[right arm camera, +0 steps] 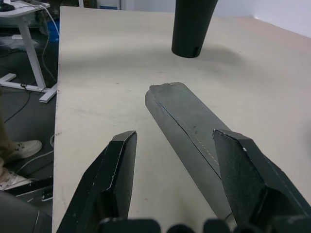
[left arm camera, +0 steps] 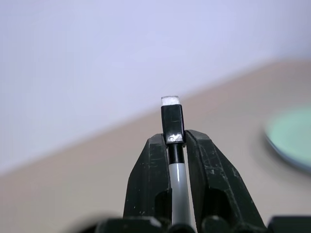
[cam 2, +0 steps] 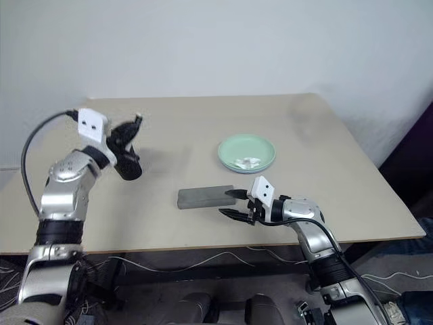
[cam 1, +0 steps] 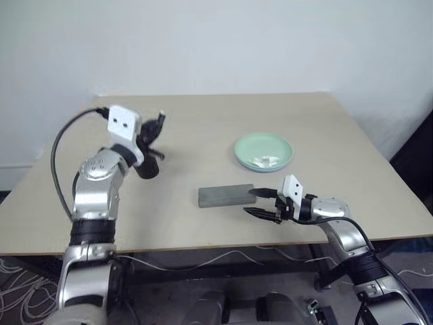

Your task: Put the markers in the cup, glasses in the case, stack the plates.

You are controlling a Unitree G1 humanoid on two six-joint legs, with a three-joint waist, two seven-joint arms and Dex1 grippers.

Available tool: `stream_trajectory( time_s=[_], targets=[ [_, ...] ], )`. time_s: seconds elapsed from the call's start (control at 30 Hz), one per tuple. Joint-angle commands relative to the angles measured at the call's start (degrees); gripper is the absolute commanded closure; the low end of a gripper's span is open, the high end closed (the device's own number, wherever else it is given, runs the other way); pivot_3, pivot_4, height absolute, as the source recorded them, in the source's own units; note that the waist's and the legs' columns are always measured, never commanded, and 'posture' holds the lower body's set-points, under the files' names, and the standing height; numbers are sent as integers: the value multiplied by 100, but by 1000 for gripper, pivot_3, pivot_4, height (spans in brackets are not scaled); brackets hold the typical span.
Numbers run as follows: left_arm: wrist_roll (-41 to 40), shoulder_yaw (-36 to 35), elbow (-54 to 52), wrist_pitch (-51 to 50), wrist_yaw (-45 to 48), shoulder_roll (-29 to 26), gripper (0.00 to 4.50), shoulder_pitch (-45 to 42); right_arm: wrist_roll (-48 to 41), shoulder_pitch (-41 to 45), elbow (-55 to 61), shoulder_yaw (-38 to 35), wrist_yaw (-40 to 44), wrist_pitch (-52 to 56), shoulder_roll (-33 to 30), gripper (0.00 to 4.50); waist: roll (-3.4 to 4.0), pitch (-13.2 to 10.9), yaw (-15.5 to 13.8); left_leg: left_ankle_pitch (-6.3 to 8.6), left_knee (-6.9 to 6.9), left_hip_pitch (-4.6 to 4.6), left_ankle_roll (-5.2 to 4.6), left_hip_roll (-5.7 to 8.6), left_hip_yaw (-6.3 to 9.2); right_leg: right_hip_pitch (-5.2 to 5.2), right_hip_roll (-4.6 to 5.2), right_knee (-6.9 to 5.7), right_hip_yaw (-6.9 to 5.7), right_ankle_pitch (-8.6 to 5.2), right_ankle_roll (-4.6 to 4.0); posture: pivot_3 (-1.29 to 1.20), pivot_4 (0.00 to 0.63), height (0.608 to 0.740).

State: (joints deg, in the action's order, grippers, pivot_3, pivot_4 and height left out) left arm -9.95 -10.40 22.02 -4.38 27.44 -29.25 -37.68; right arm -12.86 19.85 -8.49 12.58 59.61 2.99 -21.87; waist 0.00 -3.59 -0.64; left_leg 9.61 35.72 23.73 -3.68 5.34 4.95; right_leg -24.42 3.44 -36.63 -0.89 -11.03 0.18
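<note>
Marker (left arm camera: 175,145) sits pinched between the left gripper's (left arm camera: 176,141) two fingers, its black end and white tip poking out past their tips. That gripper hangs raised above the table (cam 1: 203,128), with the cup (right arm camera: 192,26) just below it. The right gripper's (cam 1: 262,204) fingers are spread, empty, their tips pointing at the near end of the case (cam 1: 226,196). Beyond them rests the green plate (cam 1: 264,150).

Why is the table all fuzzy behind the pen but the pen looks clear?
In the left wrist view, the marker and gripper sit close and sharp, while the table and green plate behind blur; the right wrist view keeps the case crisp.
</note>
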Motion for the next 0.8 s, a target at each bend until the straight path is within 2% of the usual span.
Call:
stream_trajectory(
  time_s=[0.03, 0.33, 0.67, 0.8],
  targets=[
    [96, -184, 567, 1029, -289, 55, 4414, -567, -13, 139, 85, -85, -11, -104, -14, 1782, -1, 0, 1, 0, 1, -1, 0, 0, -4, 1, -1, 0, 1, 3, 6, 0, 0, 737],
    [679, -90, 2896, 2736, -1113, -132, 4414, -1393, -9, 74, 131, -122, -79, -104, -35, 1782, -4, 1, -3, 0, 10, -4, -2, 1, -13, 7, -5, 1, -4, 9, 19, 0, 0, 737],
    [942, -2, 4046, 3360, -1382, -142, 4414, -1682, -19, 42, 131, -128, -100, -127, -45, 1782, -12, 2, -9, 0, 24, -3, -3, 1, -12, 9, -1, 0, -22, 10, 21, 0, 0, 737],
    [982, 11, 4202, 3437, -1407, -121, 3056, -1740, -19, 37, 128, -130, -91, -143, -57, 1782, -14, 2, -7, 0, 24, -2, -3, 1, -11, 11, -1, -1, -26, 10, 21, 0, 0, 737]
  ],
)
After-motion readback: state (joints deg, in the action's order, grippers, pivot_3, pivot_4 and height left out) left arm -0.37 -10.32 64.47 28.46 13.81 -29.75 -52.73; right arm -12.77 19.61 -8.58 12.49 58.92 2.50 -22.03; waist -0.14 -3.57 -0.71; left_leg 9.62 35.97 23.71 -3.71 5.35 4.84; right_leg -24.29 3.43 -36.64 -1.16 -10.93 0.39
